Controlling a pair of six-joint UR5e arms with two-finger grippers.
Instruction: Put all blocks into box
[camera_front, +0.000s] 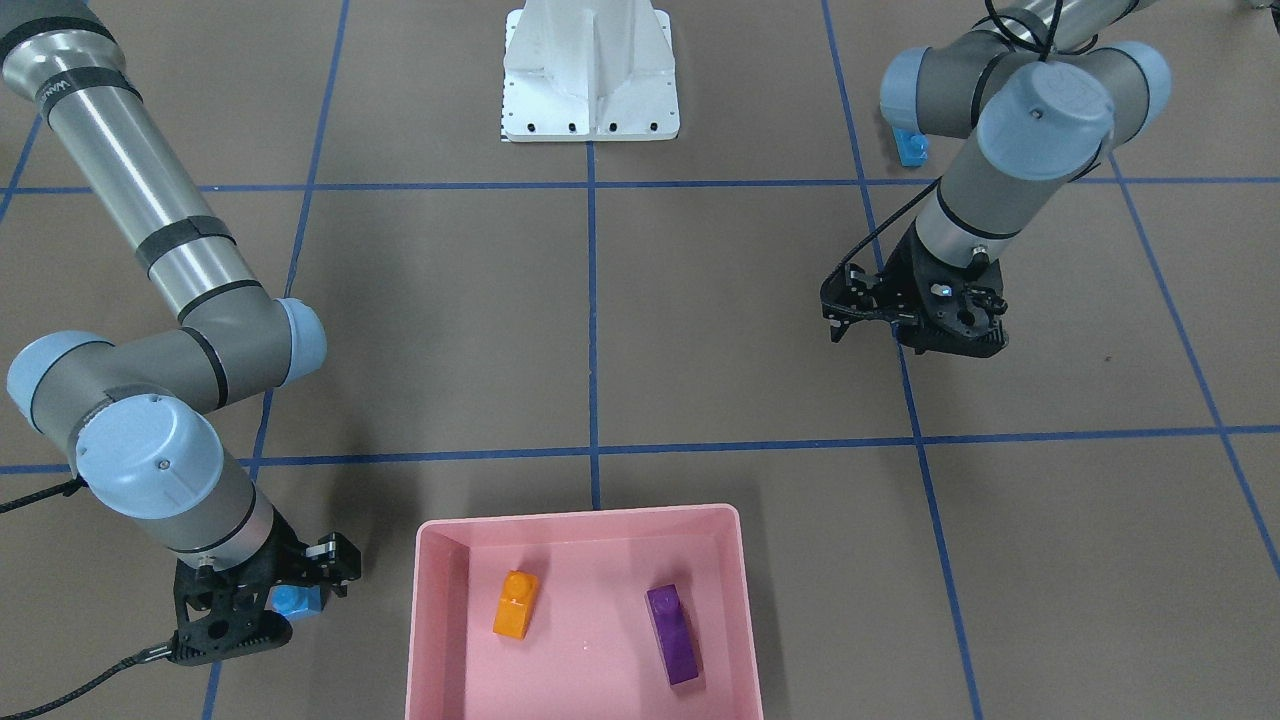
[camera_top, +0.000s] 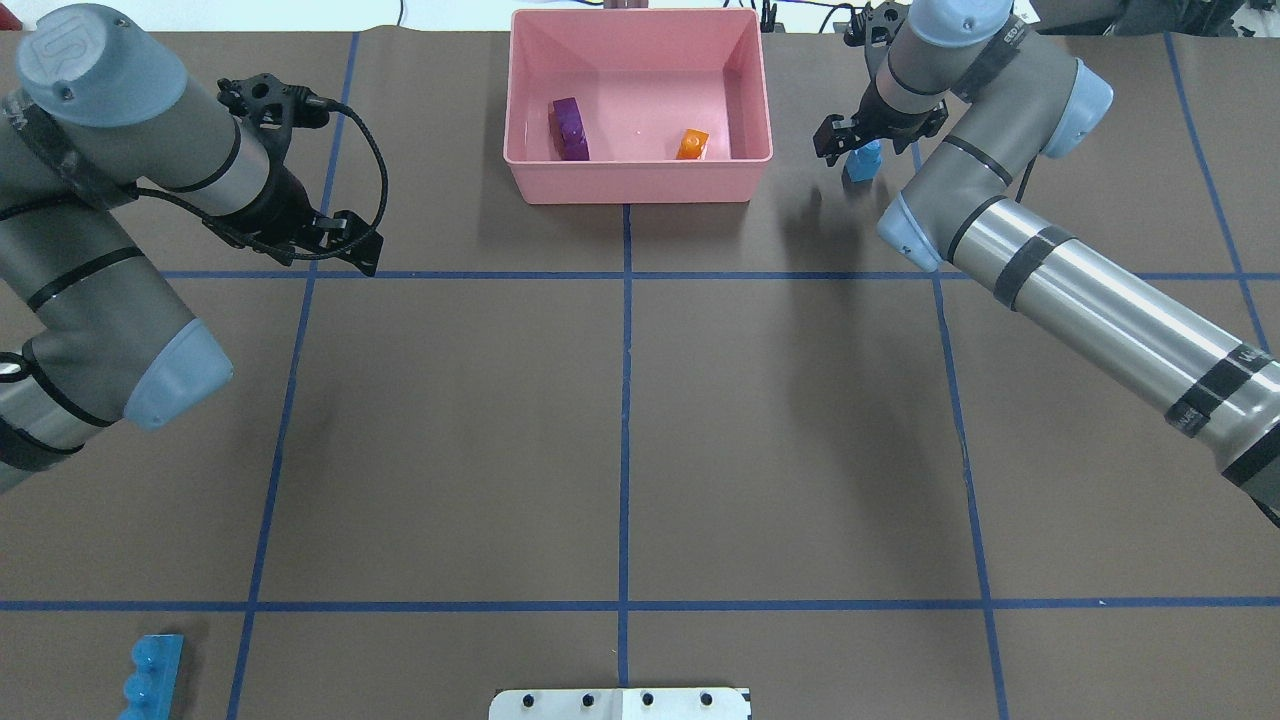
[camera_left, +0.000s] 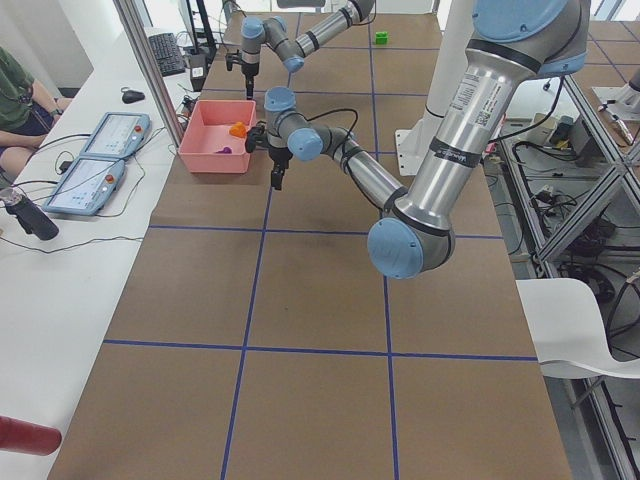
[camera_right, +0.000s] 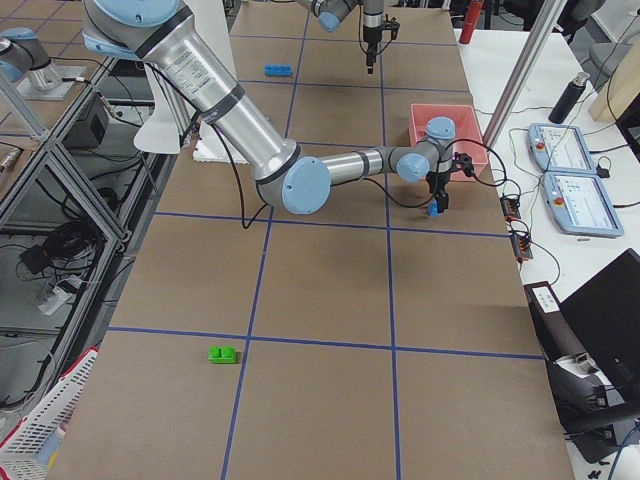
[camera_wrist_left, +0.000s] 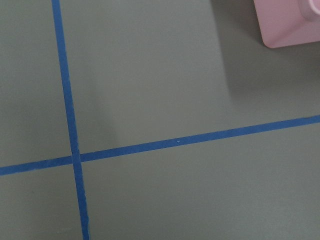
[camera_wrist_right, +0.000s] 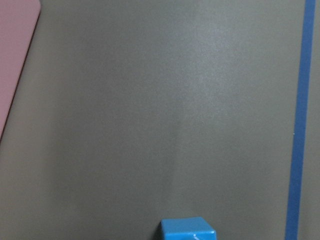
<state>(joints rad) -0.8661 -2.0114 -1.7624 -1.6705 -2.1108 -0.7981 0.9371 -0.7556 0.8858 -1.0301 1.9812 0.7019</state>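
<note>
The pink box holds the orange block and the purple block. My right gripper is low beside the box and open at the small blue block, which also shows in the overhead view and the right wrist view. My left gripper is open and empty above bare table, left of the box. The long blue block lies near my left arm's base. The green block lies far out on my right side.
The white robot base stands at the middle of the near table edge. Blue tape lines divide the brown table. Tablets and an operator are beyond the box side of the table.
</note>
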